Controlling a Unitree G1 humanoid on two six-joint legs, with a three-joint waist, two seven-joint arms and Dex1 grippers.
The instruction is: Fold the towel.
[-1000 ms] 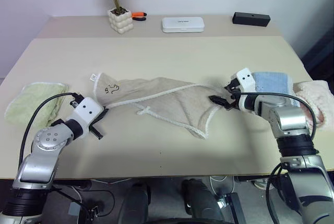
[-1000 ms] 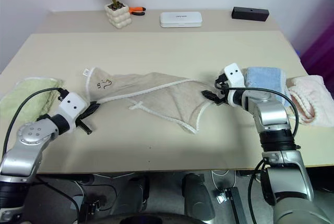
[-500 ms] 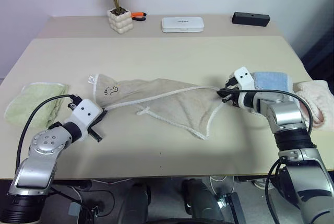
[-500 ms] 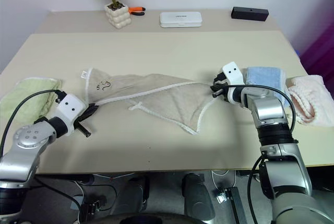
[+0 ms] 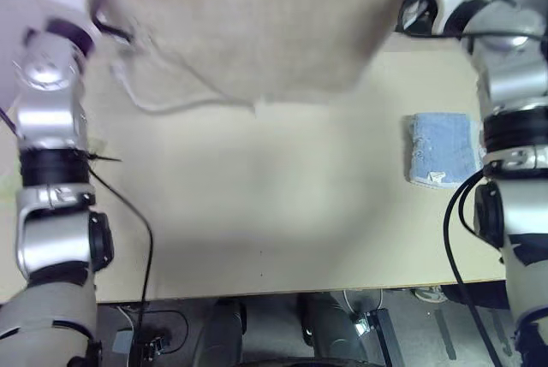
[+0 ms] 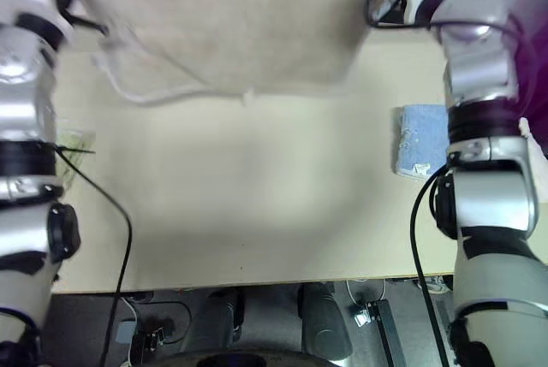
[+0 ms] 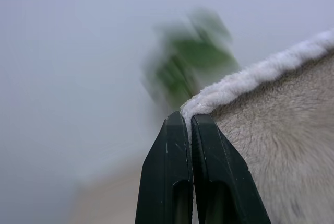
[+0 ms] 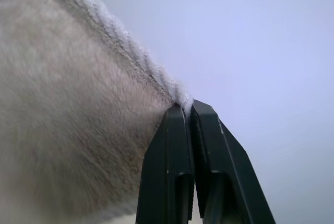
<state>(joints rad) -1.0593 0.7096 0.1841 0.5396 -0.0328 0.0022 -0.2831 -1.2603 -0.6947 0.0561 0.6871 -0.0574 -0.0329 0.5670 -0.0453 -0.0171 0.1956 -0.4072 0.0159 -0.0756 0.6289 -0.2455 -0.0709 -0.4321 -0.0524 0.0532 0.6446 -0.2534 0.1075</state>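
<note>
Holding the towel [image 5: 240, 33] up by its two top corners, both arms have it stretched in the air above the bench [image 5: 282, 204], hanging across the 12 o'clock part of the head view. The left hand [image 7: 190, 122] is pressed together on the white-trimmed corner, and the right hand [image 8: 189, 110] pinches the opposite trimmed corner the same way. The cloth looks spread nearly flat, with a trim edge sagging at its lower left. As I judge it, the task is at an early stage: the towel is picked up and opened out, but no fold has been made; laying it down and doubling it over remain. A second ago the towel lay crumpled on the bench with the hands low at its ends; since then both arms have risen and lifted it clear. The blue towel [image 5: 441, 149] lies at 3 o'clock.
</note>
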